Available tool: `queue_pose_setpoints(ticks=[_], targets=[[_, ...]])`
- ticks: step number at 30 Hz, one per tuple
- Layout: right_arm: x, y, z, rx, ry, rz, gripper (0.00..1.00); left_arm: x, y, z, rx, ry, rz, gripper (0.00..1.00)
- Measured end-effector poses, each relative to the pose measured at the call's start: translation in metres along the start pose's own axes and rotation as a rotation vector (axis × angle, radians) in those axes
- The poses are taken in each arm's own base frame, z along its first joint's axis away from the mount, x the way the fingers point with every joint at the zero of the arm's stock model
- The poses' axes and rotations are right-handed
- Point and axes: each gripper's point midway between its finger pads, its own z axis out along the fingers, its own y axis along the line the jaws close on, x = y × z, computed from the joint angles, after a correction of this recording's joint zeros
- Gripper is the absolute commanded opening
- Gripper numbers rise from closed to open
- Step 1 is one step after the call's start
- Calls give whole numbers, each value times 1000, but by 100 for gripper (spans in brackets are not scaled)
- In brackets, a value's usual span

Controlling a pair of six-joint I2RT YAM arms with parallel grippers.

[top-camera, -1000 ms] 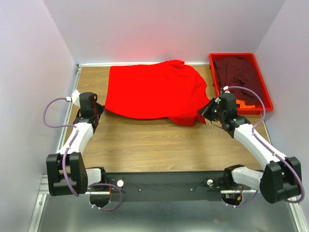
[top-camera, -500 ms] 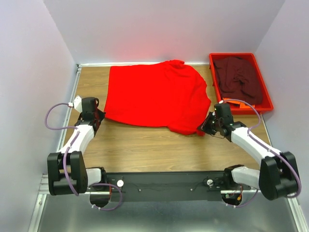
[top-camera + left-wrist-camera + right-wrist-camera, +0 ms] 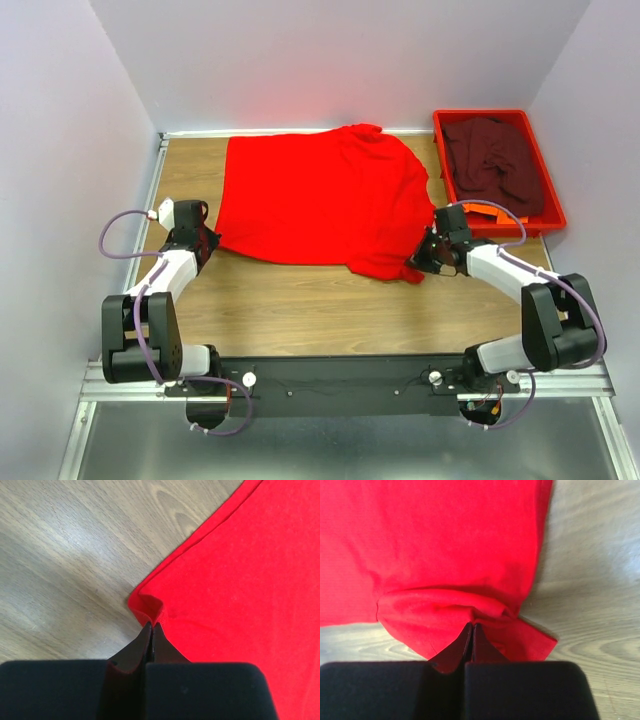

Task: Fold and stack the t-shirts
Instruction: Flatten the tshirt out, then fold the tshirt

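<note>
Left arm [image 3: 170,272] and right arm [image 3: 495,266] stretched low, jaws pinched closed

The right hand [image 3: 420,258], pinching the red t-shirt [image 3: 320,200] at its near-right corner, has sunk lower and drawn toward the near edge of the surface [image 3: 300,300]; the left hand [image 3: 211,240] has edged slightly nearer too

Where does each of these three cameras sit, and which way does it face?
Top external: fixed above and behind the arms, looking down on the table, the red t-shirt and the tray holding the maroon t-shirt; both arms show.
Left wrist: on the left arm, looking past the shut left gripper at the shirt's near left corner.
Right wrist: on the right arm, looking past the shut right gripper at its bunched near right edge.
Shared: all three show the red t-shirt on the table.
</note>
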Motion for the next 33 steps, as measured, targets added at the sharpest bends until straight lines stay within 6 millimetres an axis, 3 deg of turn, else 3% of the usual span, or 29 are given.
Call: queue_pose_setpoints(ticks=[5,11,19,24,33], targets=[[30,-8,-4,-18,68,14,1,2,3,1,-11,11,28,0],[67,-3,-14,-39,159,8,1,-1,1,2,-18,17,59,0],[73,-3,-20,-27,176,8,1,-3,3,0,-32,21,96,0],[52,8,-20,-7,129,-24,1,-8,-2,1,-29,16,98,0],[-15,50,-5,4,4,-92,1,-11,-17,20,-28,47,100,0]])
